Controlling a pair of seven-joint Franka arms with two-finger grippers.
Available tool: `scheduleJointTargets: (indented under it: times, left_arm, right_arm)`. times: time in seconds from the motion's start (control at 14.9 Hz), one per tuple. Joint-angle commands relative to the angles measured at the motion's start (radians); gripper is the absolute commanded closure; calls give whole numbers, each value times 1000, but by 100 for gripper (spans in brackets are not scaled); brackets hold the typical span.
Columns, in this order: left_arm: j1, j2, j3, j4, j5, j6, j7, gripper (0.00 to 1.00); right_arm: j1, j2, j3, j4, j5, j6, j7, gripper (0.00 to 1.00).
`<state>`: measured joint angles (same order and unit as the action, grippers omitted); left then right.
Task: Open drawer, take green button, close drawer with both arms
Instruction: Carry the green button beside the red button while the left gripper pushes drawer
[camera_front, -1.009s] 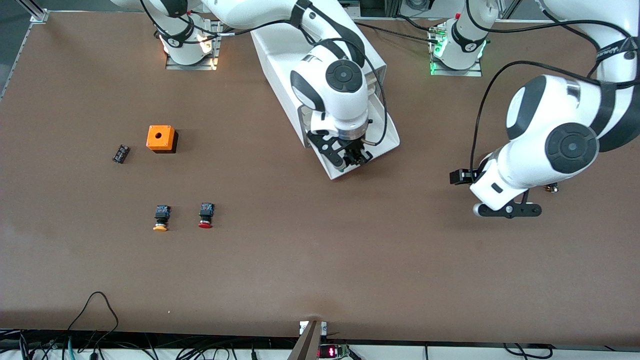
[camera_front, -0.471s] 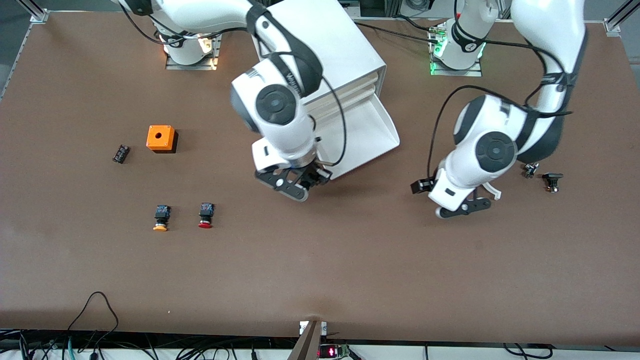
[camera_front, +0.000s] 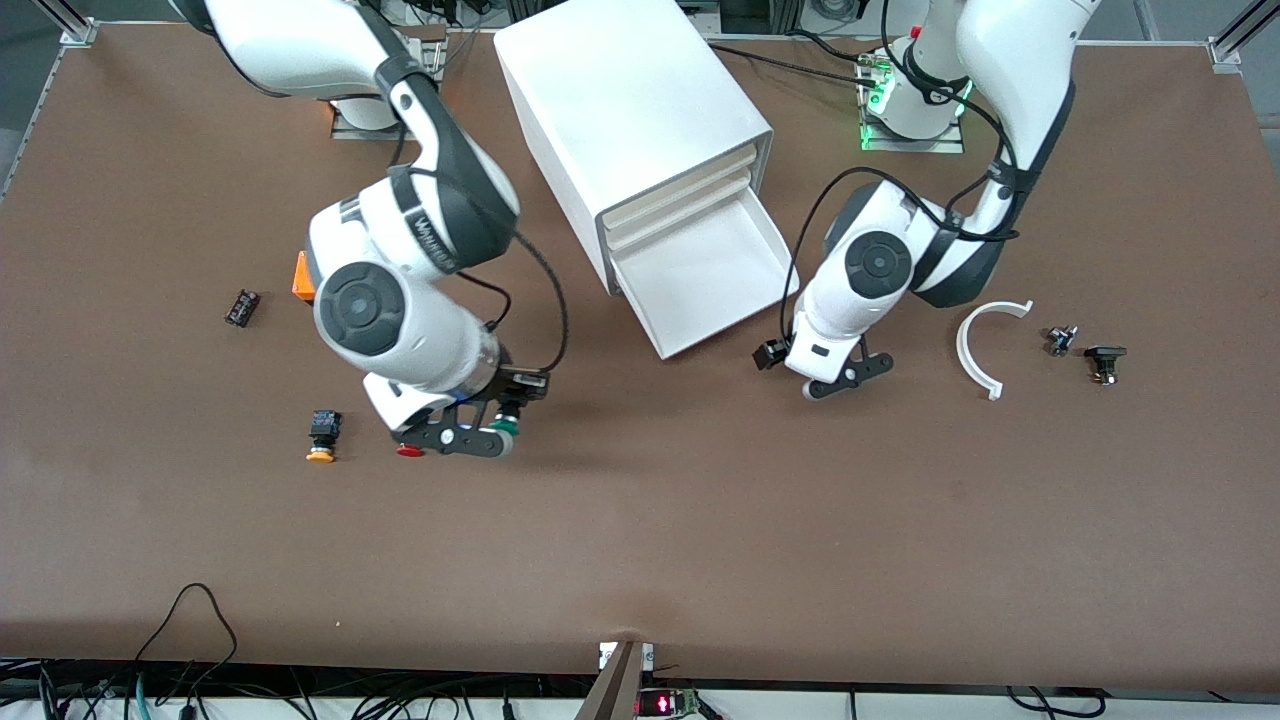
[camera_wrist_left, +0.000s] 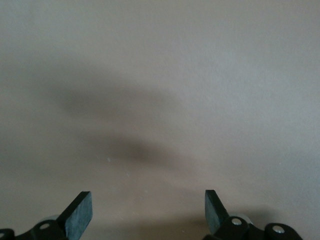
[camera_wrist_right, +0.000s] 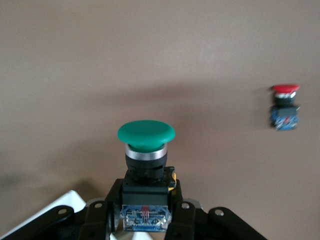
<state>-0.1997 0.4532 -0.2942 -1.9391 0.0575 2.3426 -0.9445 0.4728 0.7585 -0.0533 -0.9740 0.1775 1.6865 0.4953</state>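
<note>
Over the counter (camera_front: 640, 540) beside the red button (camera_front: 409, 451), your right gripper (camera_front: 505, 425) clamps the green button (camera_wrist_right: 146, 134), which could knock it on lowering, while your left gripper (camera_front: 835, 378), jaws open and empty, moves toward the open drawer (camera_front: 765, 235), unshut.

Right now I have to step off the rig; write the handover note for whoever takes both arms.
Right gripper: shut on the green button, up over the table beside the red button.
Left gripper: open, empty, over bare table in front of the open drawer.
Cabinet: bottom drawer pulled out; nothing visible in it.
Done: drawer opened, green button taken out.
Left: close the drawer, set the button down.
</note>
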Motion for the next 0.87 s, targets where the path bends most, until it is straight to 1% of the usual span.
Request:
scheduleJointTargets:
  times: [0.0,0.07,0.2,0.4,0.67,0.81]
  left_arm:
    - [-24,34,4,-6,35,56,-86,1]
    - [-33,41,3,-6,35,60,-95,1]
    - [-49,48,3,-6,35,60,-115,1]
    - [-99,67,3,-9,35,58,-178,1]
    - [-106,65,-6,-9,35,15,-181,1]
    - [-101,62,-32,-9,35,-9,-180,1]
  right_arm:
    - [-28,-18,10,-55,5,-1,-139,100]
    - [-33,-13,10,-66,3,16,-155,100]
    - [-39,-11,10,-124,-12,67,-197,100]
    - [-36,-11,10,-259,-15,200,-218,100]
    - [-39,-2,9,-383,-13,346,-263,100]
    - [-52,4,10,-451,-13,435,-299,100]
